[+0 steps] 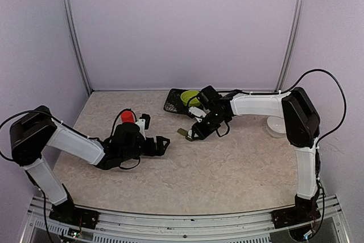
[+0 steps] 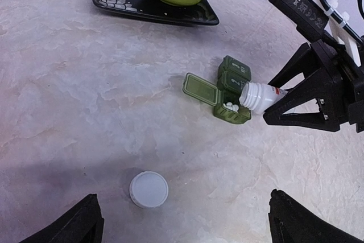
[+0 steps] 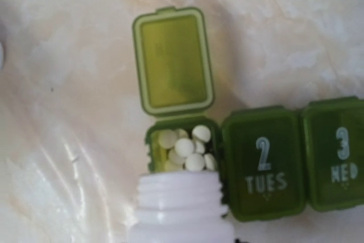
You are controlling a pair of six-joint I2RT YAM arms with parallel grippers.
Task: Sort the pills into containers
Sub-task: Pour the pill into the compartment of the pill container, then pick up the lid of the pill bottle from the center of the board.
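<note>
right gripper (image 2: pixel 290 99) pinching the white pill bottle (image 3: pixel 181 211), tipped with its mouth at the edge of the open first box of the containers (image 2: pixel 232 90); lid (image 3: pixel 173 61) flipped back, white pills (image 3: pixel 185 145) piled inside; TUES and WED boxes shut; containers sit mid-table, near the black tray (image 2: pixel 119 1); left gripper (image 2: pixel 182 220) spread wide, empty, near the loose cap (image 2: pixel 149 189). my read: first box looks well filled; tilt back gently, keep the mouth inside the walls so nothing rolls over the rim; TUES lid needs opening next.
</note>
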